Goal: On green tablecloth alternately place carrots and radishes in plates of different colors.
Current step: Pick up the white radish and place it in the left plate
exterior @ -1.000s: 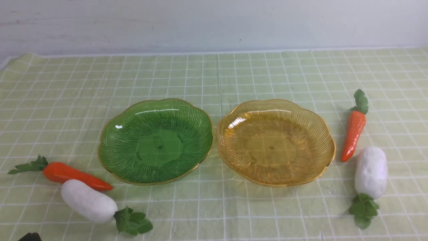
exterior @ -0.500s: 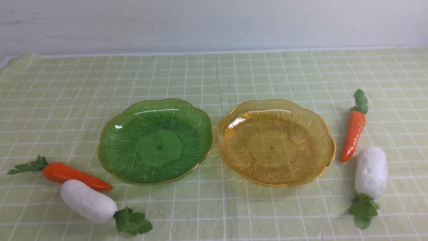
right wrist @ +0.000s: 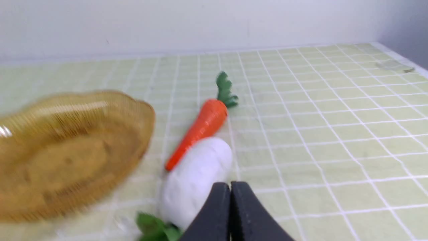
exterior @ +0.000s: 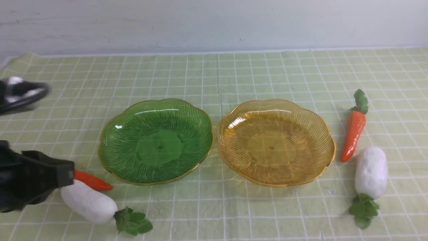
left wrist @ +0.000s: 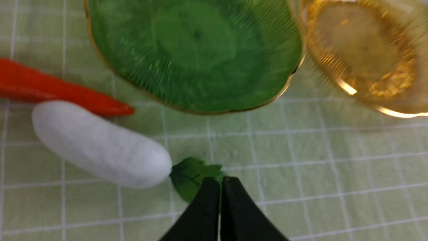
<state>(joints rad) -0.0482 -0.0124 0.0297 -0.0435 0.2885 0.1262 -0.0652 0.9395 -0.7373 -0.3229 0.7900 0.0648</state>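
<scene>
Checked green cloth [exterior: 214, 73] lies under everything. Clenched on nothing, the left gripper [left wrist: 220, 182] hangs by the leafy end of the left radish [left wrist: 100, 145], height unclear. That radish and the left carrot [left wrist: 67, 95] lie parallel beyond it, carrot tip toward the green plate [left wrist: 267, 67]. Likewise shut and empty is the right gripper [right wrist: 230, 187].

At the back you see a pale grey-white wall [exterior: 214, 23], plain but for faint scuffs and a few dark specks. At its foot only a thin white strip of the desk [exterior: 100, 54] shows, running across the whole front view.
</scene>
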